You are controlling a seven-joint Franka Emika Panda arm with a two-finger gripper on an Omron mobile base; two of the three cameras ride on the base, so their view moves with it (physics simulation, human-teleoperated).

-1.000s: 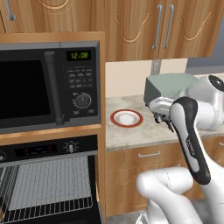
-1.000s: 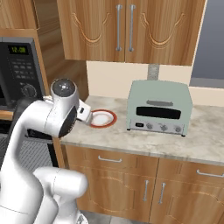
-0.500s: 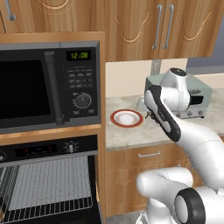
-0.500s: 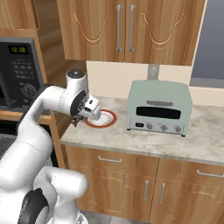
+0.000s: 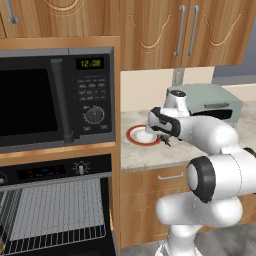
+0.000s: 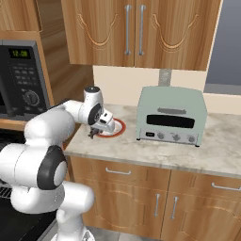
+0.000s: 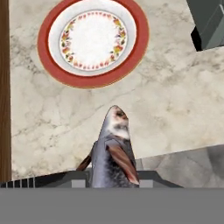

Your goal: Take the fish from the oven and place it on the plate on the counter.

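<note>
In the hand view the grey-silver fish (image 7: 113, 151) with reddish fins sticks out head-first from my gripper (image 7: 113, 177), which is shut on it. It hangs above the speckled counter (image 7: 175, 100), just short of the red-rimmed plate (image 7: 92, 40), and does not touch the plate. From the left base view my gripper (image 5: 165, 138) is at the plate's (image 5: 141, 136) right edge, low over the counter. The right base view puts the gripper (image 6: 94, 132) at the plate's (image 6: 116, 127) near left side. The black oven (image 5: 50, 172) sits at the lower left, its wire rack (image 5: 55, 215) showing.
The black microwave (image 5: 50, 100) stands above the oven, left of the plate. A pale green toaster oven (image 6: 172, 115) stands on the counter to the right of the plate; its corner (image 7: 210, 22) shows beside the hand. Wooden wall cabinets (image 6: 136, 28) hang overhead, drawers (image 6: 117, 172) below.
The arm has reached in from in front of the counter toward the plate and dropped low over the counter, with the fish still held.
</note>
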